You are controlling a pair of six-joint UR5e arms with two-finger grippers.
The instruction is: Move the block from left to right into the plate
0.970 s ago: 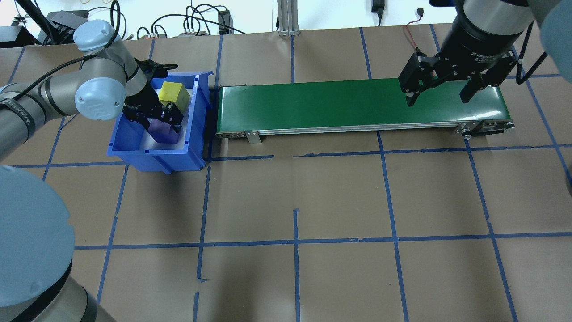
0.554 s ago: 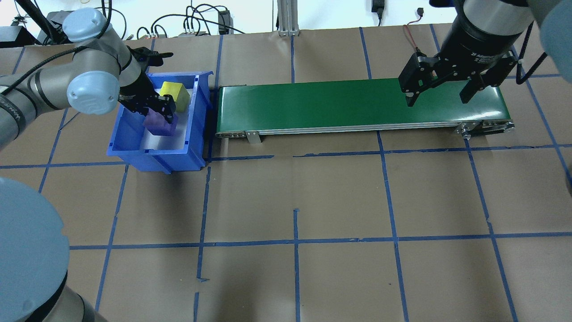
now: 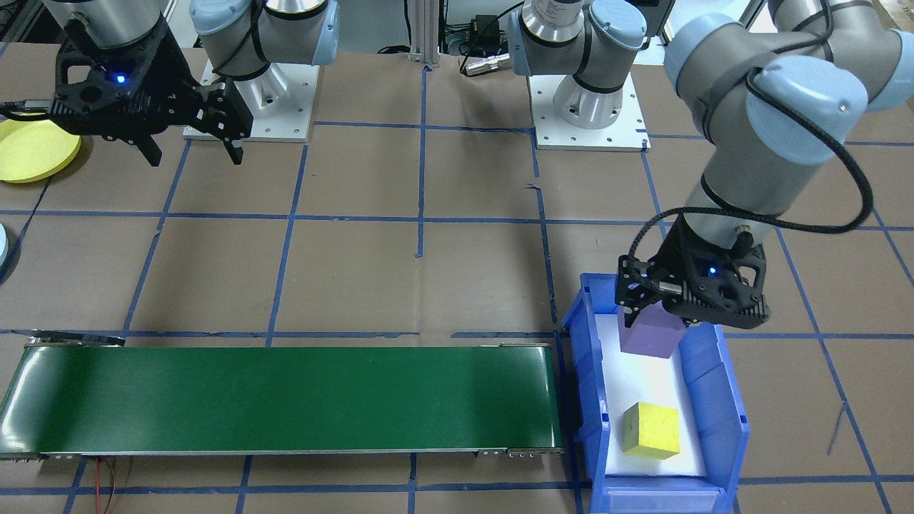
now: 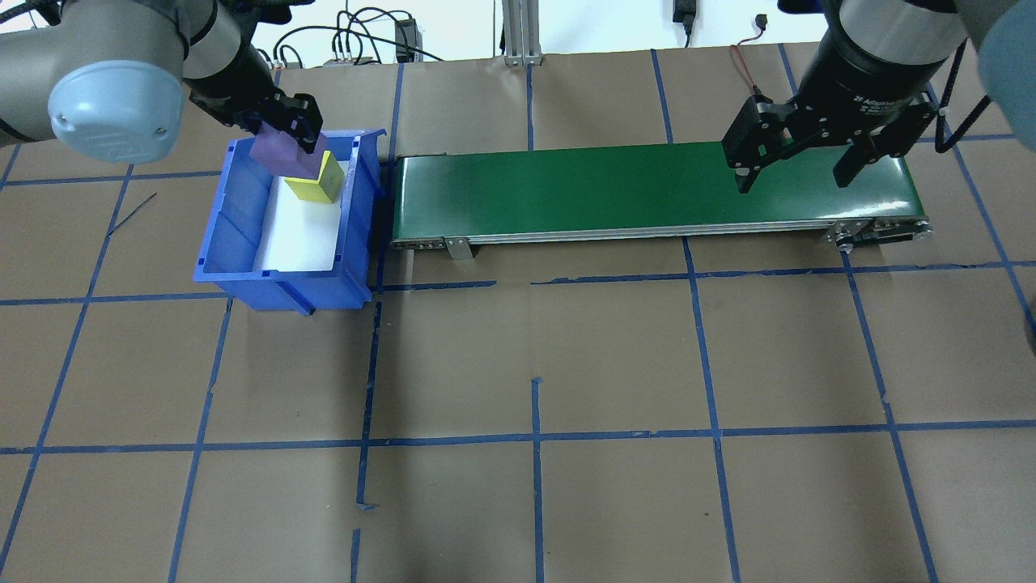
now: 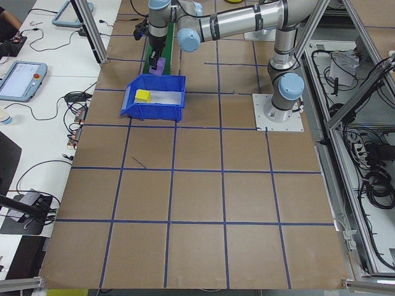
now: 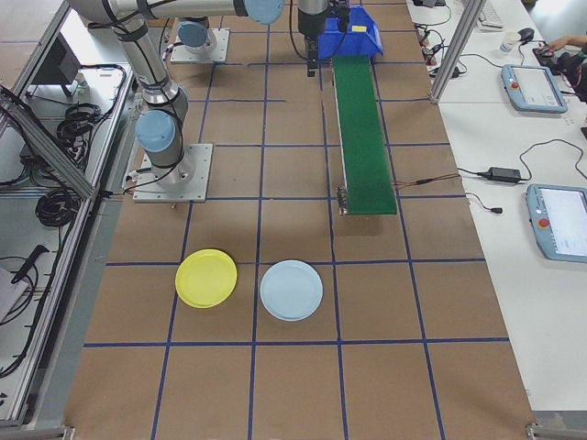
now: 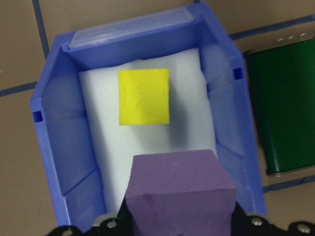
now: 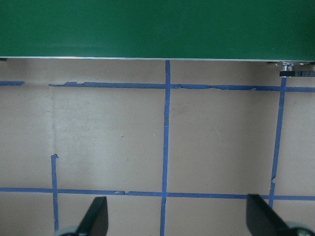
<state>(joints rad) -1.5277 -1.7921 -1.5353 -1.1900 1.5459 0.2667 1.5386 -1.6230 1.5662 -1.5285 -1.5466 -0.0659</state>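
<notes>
Purple block lifted over the blue bin; right arm waits by the green belt.

Front view: the left gripper (image 3: 653, 314) has its fingers closed on the purple block (image 3: 651, 335), held above the white floor of the blue bin (image 3: 722, 400). A yellow block (image 3: 650, 430) sits in the bin, apart from it. The green belt (image 3: 278, 400) lies just left of the bin. The right gripper (image 3: 191, 151) hangs at far left with its fingers spread wide, holding nothing. A yellow plate (image 3: 32, 150) lies on the tabletop (image 3: 464, 271) beside it.
Overhead view: the purple block hangs over the far end of the bin, partly covering the yellow block.
Right side view: a light blue plate (image 6: 291, 290) lies just beside the yellow plate, past the end of the belt.
Left wrist view: the purple block fills the bottom edge, and the yellow block lies flat on the white pad.
Right wrist view: two fingers (image 8: 96, 216) stand far apart over brown paper and blue tape.
</notes>
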